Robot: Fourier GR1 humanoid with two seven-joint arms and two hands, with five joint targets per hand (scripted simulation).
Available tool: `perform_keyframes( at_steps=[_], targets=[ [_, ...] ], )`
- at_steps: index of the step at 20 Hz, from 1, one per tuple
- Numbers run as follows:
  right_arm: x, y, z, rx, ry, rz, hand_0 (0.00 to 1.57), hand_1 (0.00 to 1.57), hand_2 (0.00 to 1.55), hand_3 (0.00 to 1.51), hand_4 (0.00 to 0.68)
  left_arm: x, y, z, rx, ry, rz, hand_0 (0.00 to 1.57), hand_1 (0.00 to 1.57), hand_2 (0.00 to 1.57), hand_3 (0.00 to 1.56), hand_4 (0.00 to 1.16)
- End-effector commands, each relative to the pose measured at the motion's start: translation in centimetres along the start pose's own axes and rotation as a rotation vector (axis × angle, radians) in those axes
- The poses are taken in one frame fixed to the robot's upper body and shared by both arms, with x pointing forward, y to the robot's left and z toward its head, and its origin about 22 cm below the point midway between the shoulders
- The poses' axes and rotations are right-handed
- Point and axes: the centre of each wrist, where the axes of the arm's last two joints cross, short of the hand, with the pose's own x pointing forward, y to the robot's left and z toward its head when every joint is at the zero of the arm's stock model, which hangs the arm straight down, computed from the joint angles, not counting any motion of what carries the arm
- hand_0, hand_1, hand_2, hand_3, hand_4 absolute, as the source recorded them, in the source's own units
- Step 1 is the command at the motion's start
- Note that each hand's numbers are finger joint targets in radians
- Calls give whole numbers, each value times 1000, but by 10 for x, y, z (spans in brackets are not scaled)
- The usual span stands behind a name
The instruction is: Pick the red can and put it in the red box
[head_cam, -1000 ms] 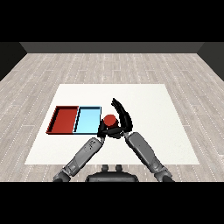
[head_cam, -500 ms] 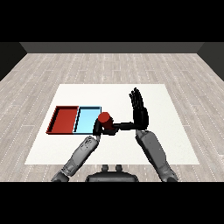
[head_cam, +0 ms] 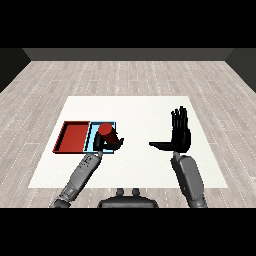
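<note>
A: Where is the can (head_cam: 106,132) seen?

B: It is seen held in the left hand (head_cam: 111,142), whose fingers are curled round its lower part. It is carried tilted, its red top leaning up and to the left, over the blue tray (head_cam: 93,141). Whether it is touching that tray cannot be told.

A: And the red tray (head_cam: 73,137)?

B: It is laid flat on the white worktop (head_cam: 135,110), just left of the blue tray, with the two set side by side and their long edges touching. Nothing is seen inside the red tray. The can is placed to its right, apart from it.

A: How is the right hand (head_cam: 180,137) seen?

B: It is held released, with nothing grasped. The fingers (head_cam: 179,118) are kept straight and pointed up and away, and the thumb (head_cam: 161,146) is stretched out to the left. It is raised above the right half of the worktop, well apart from the can and both trays.

A: What is shown of the arms?

B: Both grey forearms are seen coming in from the lower corners. The left one is angled up towards the trays; the right one is set more upright beneath its hand.
</note>
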Motion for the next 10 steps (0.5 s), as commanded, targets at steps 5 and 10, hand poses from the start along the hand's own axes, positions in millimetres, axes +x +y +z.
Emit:
perform_keyframes(
  at_steps=[5, 10],
  targets=[
    [-21, -62, 46, -51, 128, 125, 0, 0, 0, 0, 0, 27, 64, -25, 104, -2, -134, 1571, 1571, 1552, 1420, 1119],
    [-45, -76, 66, -70, 182, 143, 0, 0, 0, 0, 0, 25, 88, -37, 144, 16, -284, 1571, 1571, 1554, 1436, 1131]
  ],
)
